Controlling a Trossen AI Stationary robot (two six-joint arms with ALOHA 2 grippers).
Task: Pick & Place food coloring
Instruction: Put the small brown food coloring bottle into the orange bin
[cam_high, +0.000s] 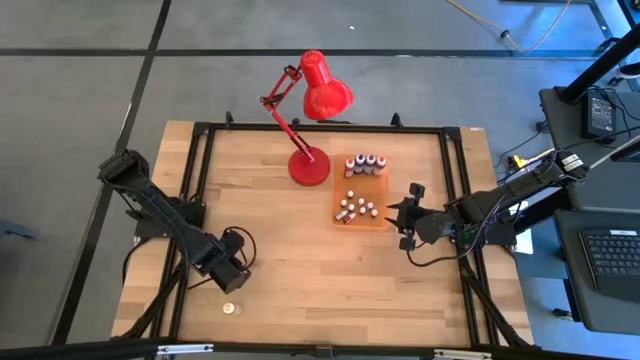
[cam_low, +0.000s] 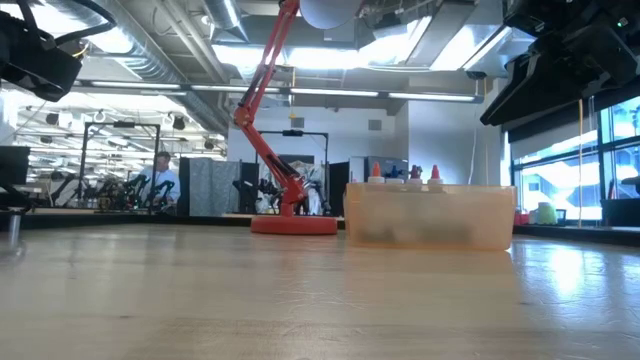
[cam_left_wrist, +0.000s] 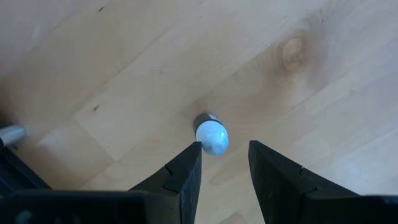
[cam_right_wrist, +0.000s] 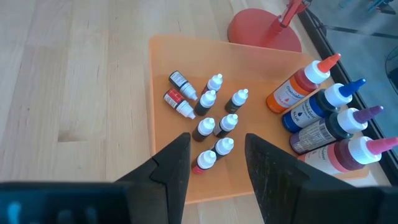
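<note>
No legible text; bottle labels (cam_right_wrist: 309, 138) too small to read.

A red lamp (cam_high: 310, 120) stands on the wooden desk (cam_high: 290, 270), near the far edge. Its round foot sits flat on the wood and its shade leans out past the desk. Just beside the foot lies a flat orange tray (cam_high: 385, 222). At the far end of the tray stand four big squeeze bottles (cam_right_wrist: 329, 118) in a row, with orange, blue, purple and pink tips. Far back in the room a person (cam_low: 163, 176) sits at some tables.
</note>
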